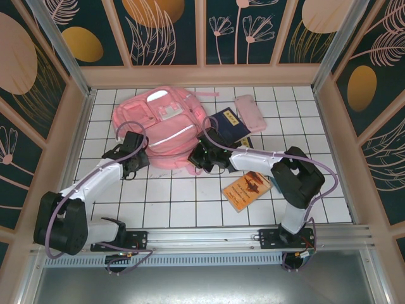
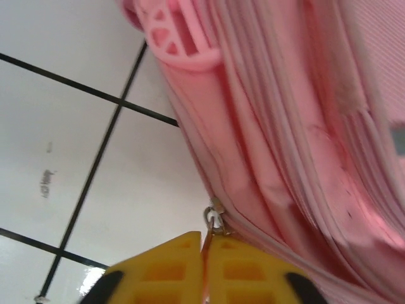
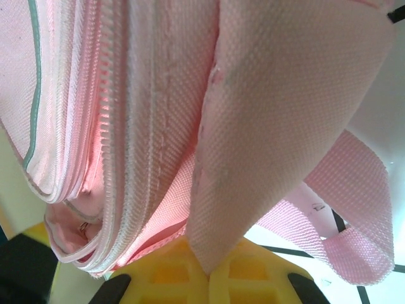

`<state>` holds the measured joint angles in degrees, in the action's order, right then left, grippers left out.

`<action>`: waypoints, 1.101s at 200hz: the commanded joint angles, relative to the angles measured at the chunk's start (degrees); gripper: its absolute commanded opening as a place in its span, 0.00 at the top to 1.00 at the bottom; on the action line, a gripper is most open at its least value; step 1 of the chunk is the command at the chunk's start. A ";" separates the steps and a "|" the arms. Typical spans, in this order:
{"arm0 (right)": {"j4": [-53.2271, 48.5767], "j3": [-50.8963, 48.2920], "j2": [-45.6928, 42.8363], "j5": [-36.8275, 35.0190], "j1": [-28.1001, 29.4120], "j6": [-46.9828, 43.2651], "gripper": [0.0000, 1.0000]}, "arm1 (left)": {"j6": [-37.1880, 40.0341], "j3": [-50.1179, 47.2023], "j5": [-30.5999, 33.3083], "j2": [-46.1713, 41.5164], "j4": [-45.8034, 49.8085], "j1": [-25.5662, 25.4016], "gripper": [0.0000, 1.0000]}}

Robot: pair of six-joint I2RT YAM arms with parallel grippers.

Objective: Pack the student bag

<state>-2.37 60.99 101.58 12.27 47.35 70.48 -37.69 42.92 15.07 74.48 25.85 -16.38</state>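
Now both grippers pinch the pink bag

The student bag (image 1: 161,126) lies flat at the back of the white tiled table (image 1: 183,209), left of centre, with its front pockets and pale stripe facing up. The two arms reach in to its near edge, one at each lower corner.

At the bag's left corner, the left gripper (image 1: 135,166) has its yellow fingers (image 2: 171,269) drawn almost together, leaving only a thin slit. The small metal zipper pull (image 2: 214,218) runs down into that slit, so the pull is what it grips. The zipper line climbs away along the pink fabric to the right.

At the bag's right corner, the right gripper (image 1: 205,158) is fully closed. In the right wrist view a fold of the bag's woven pink fabric narrows down and is nipped between the yellow fingers (image 3: 171,272), with a strap (image 3: 354,209) looping off to the right.

Just right of the bag lies a dark blue book (image 1: 229,125), with a pink pouch (image 1: 250,113) beside it. An orange book (image 1: 247,189) lies nearer, close to the right arm.
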 commanded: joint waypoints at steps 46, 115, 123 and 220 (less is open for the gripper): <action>-8.27 -0.86 -11.60 -9.96 -2.04 -12.63 0.31 | 2.03 8.00 3.69 -4.66 9.34 3.00 0.32; -21.91 -4.31 -18.55 -14.80 -18.96 -34.15 0.27 | 0.80 14.80 -6.45 -4.19 5.24 -8.51 0.29; -23.88 -5.84 -20.00 -15.64 -20.52 -34.31 0.27 | -0.11 15.59 -6.89 -3.09 4.31 -11.18 0.28; -33.82 -28.38 -41.19 -8.50 -26.30 -18.80 0.31 | -3.09 31.35 -16.42 24.25 -5.79 -33.72 0.16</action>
<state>-34.48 36.32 61.89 -2.04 22.20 48.38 -39.77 70.81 4.27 93.41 24.53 -47.64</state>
